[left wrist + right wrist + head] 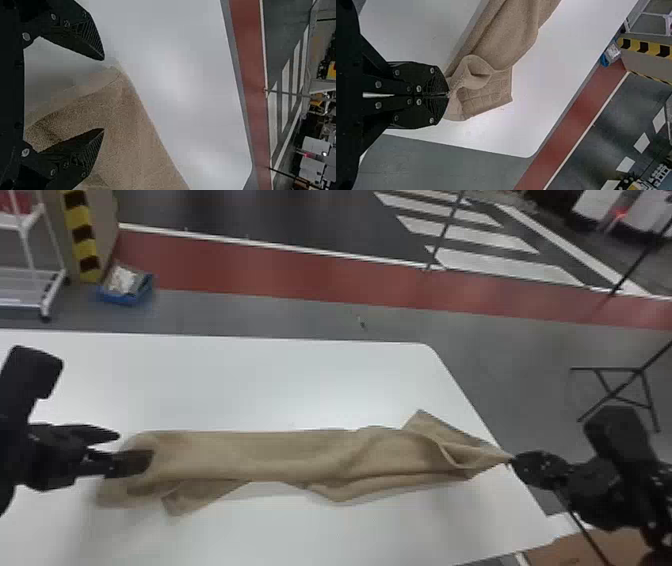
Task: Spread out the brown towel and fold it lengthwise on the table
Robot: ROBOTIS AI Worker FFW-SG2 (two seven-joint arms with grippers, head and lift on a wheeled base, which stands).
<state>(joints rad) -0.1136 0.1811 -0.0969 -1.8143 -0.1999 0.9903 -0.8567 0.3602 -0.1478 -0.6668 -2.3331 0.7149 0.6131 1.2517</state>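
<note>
1. A red floor band (300, 270) runs past the white table (280, 380) at 12 o'clock. Clock positions are as the head view shows them, centred on the towel.
2. The brown towel (250, 455) lies in a long, rumpled strip from 9 to 3 o'clock, its 3 o'clock end close to the table's side edge.
3. At 3 o'clock the right end effector (449, 95) is closed on a bunched corner. So small a pinch may slip under a hard pull; drawn farther toward 3, the cloth could trail over the edge.
4. At 9 o'clock the left end effector (104, 95) has its fingers (85, 41) parted around the towel's end. Closing there could catch several layers, or miss the edge, because the cloth is slack; a pull from 3 would then just drag the whole piece.
5. The far flap (422, 422) at 2 o'clock and the near flap (187, 500) at 8 look turned askew. If they aren't opened out first, a lengthwise fold would likely trap them and come out lumpy, with crooked edges.
</note>
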